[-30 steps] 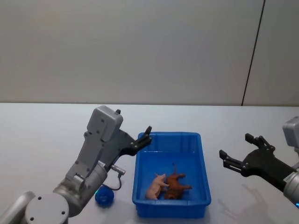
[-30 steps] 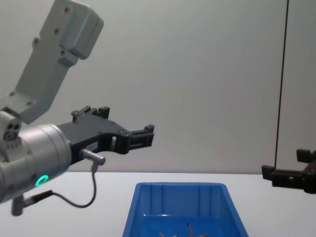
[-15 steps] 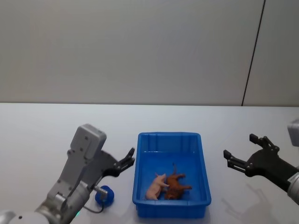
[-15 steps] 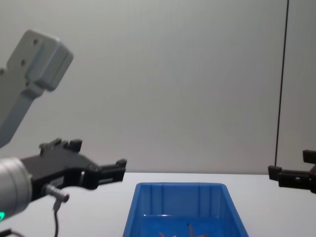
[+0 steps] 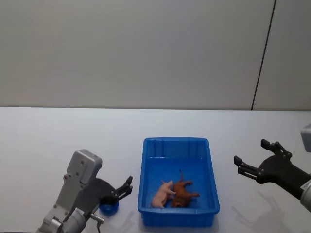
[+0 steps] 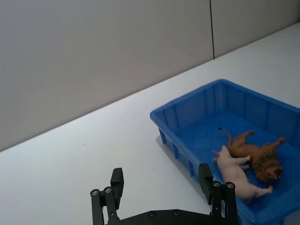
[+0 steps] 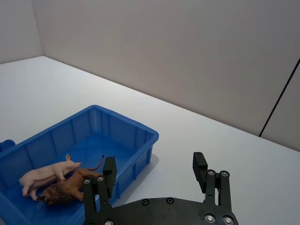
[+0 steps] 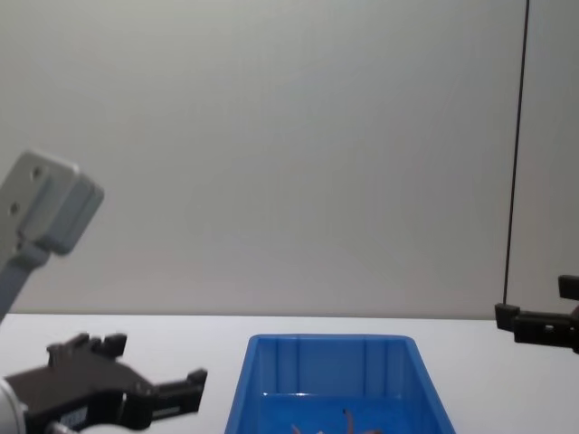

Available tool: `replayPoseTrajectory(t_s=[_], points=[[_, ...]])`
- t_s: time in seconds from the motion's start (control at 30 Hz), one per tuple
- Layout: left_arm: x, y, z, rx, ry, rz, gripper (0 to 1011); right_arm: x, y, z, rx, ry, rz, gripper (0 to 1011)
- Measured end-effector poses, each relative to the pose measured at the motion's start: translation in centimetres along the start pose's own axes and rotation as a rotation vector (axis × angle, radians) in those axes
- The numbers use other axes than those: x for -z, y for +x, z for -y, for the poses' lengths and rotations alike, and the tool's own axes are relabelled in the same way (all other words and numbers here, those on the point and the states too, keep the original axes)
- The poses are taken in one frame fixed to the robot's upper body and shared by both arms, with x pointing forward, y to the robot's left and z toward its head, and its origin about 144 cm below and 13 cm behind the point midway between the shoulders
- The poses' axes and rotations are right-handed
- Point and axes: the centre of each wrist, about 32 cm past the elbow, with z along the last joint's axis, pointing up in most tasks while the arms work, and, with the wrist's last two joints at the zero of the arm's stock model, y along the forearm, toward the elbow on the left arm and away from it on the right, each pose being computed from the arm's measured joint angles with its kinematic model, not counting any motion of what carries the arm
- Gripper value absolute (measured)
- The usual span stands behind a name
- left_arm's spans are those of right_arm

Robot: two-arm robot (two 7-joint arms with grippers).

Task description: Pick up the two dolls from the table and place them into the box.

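The blue box stands on the white table. Inside it the pale pink doll lies on its side against a brown lion figure; both also show in the left wrist view, the pink doll beside the lion. A doll with a rounded bright-blue part lies on the table just left of the box's near corner, partly hidden by my left arm. My left gripper hangs open and empty beside it. My right gripper hovers open and empty to the right of the box.
A grey wall with a dark vertical seam runs behind the table. Bare tabletop lies on both sides of the box and beyond it. The blue doll sits at the edge of the right wrist view.
My left arm has dropped and pulled back from above the box's left rim to low beside the blue doll. The right gripper has drifted slightly to the right. The toys have not moved.
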Motion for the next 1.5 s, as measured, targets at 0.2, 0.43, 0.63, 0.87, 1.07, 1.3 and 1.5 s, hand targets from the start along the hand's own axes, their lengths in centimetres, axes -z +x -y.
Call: replayPoseTrajectory(t_s=[0.2, 0.43, 0.63, 0.87, 1.07, 1.3, 1.5], points=[[1.4, 0.5, 0.3, 0.022, 0.037, -0.011, 1001, 0.0, 0.0, 0.0, 0.001, 0.000, 0.000, 1001], [2.8, 1.1, 0.6, 0.043, 0.079, -0.021, 1001, 0.0, 0.1, 0.0, 0.001, 0.000, 0.000, 1001], [3.7, 1.5, 0.6, 0.058, 0.109, -0.033, 1001, 0.0, 0.1, 0.1, 0.001, 0.000, 0.000, 1001], [4.6, 1.9, 0.7, 0.083, 0.137, -0.048, 1001, 0.0, 0.1, 0.0, 0.001, -0.001, 0.000, 1001], [5.0, 2.1, 0.8, 0.107, 0.162, -0.056, 915, 0.0, 0.1, 0.0, 0.001, 0.000, 0.000, 1001], [5.3, 2.3, 1.0, 0.133, 0.189, -0.054, 731, 0.0, 0.1, 0.0, 0.001, -0.001, 0.000, 1001], [5.4, 2.5, 1.2, 0.148, 0.202, -0.045, 540, 0.0, 0.1, 0.0, 0.001, -0.001, 0.000, 1001]])
